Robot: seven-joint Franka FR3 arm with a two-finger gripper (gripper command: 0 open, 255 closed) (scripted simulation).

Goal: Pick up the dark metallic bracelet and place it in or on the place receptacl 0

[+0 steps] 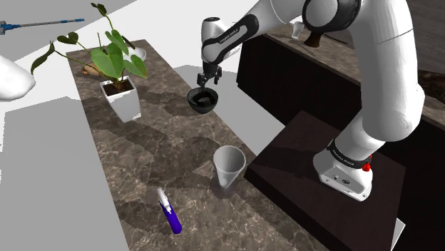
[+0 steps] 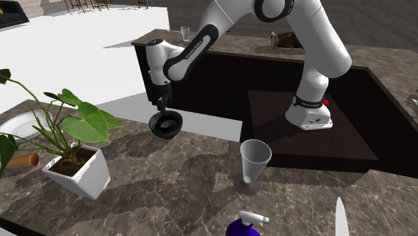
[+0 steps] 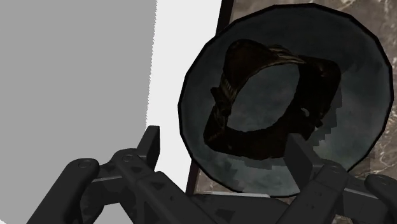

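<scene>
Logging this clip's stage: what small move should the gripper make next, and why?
Probably lift straight up and away. The bracelet lies inside the dark bowl, and the gripper hovers just above with its fingers apart, not clasping it, so the placement looks done.

A: Shoulder view?
B: Fixed high beside and slightly behind the stand [image 1: 299, 142], looking down across the stone counter [image 1: 164, 142] from mid-range.
A: And the second exterior view?
B: Set on the counter's opposite side, lower and nearer, facing back toward the stand and arm [image 2: 315, 47].
A: Wrist view?
B: Mounted on the hand, aimed straight into the dark bowl [image 3: 362, 83], very close.
A: Shared ground?
B: Same counter stretch in both outer views: bowl, potted plant [image 1: 114, 60], grey cup [image 1: 229, 167], spray bottle [image 1: 173, 221].
</scene>
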